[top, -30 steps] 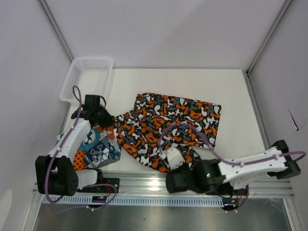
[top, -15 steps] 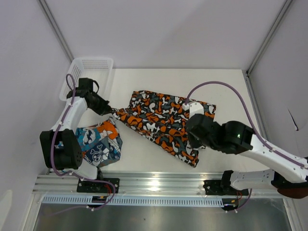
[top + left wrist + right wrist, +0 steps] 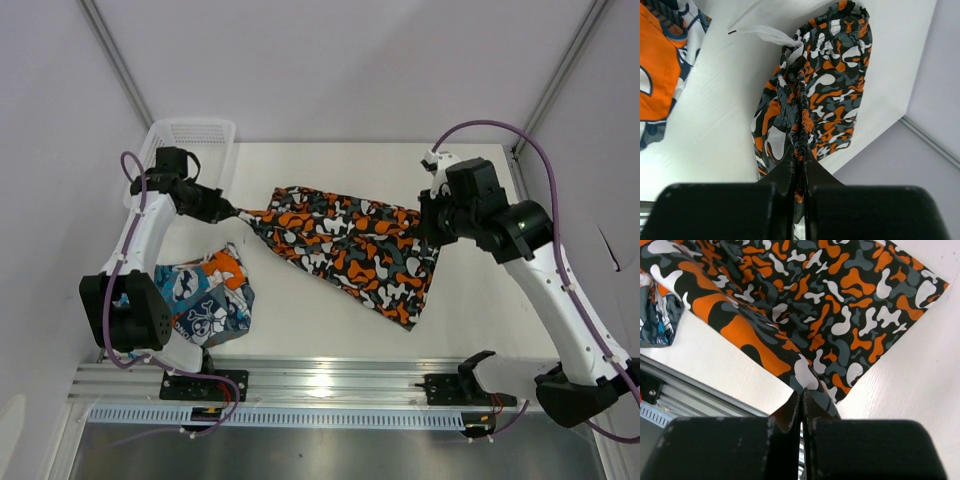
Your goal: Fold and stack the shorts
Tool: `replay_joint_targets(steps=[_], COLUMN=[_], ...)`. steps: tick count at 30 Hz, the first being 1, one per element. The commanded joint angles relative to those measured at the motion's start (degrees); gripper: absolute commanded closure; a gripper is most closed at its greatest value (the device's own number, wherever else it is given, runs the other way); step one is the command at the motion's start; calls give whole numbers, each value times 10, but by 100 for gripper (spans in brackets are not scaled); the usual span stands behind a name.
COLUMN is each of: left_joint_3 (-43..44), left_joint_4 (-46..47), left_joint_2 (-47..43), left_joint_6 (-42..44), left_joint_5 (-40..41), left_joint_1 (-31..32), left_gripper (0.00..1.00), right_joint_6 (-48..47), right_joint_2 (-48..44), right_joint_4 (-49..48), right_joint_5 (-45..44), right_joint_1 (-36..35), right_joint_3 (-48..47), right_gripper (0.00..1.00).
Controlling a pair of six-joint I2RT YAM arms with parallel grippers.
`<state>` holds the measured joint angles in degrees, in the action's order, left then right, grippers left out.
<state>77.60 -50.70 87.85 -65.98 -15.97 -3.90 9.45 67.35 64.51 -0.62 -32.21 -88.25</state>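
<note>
The camouflage shorts (image 3: 345, 245) are soft, light and limp, and span the tabletop (image 3: 480, 300) centre. The left fingers (image 3: 780, 174) are clenched on the elastic waistband at 9 o'clock, and the right fingers (image 3: 787, 416) on a cloth edge at 3 o'clock. Waistband ends and hem corners likely give the firmest hold.

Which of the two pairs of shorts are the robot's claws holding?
The camouflage pair, pinched at each end by the left gripper and the right gripper. The skull-print pair lies free beside the left arm.

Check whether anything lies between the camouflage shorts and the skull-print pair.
Nothing visible does. The camouflage shorts, held by the left claw and right claw, have only bare table between them and the skull-print pair.
</note>
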Motion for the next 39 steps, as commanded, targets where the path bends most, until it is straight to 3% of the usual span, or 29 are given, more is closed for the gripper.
replay_joint_targets(steps=[1, 15, 25, 39], left_joint_3=[46, 34, 115, 214], left_joint_4=[-8, 71, 56, 64], left_joint_2=[6, 6, 108, 245], left_joint_6=[-53, -158, -200, -228], left_joint_5=[-18, -80, -86, -76], left_joint_1=[-8, -8, -8, 6], left_gripper=[100, 100, 100, 100], right_joint_6=[-50, -51, -22, 59], right_joint_2=[26, 101, 182, 264], right_joint_4=[-27, -54, -99, -231], right_joint_5=[95, 200, 254, 231], right_joint_1=[56, 184, 294, 347], right_joint_3=[-39, -106, -98, -38], right_gripper=[100, 100, 100, 100])
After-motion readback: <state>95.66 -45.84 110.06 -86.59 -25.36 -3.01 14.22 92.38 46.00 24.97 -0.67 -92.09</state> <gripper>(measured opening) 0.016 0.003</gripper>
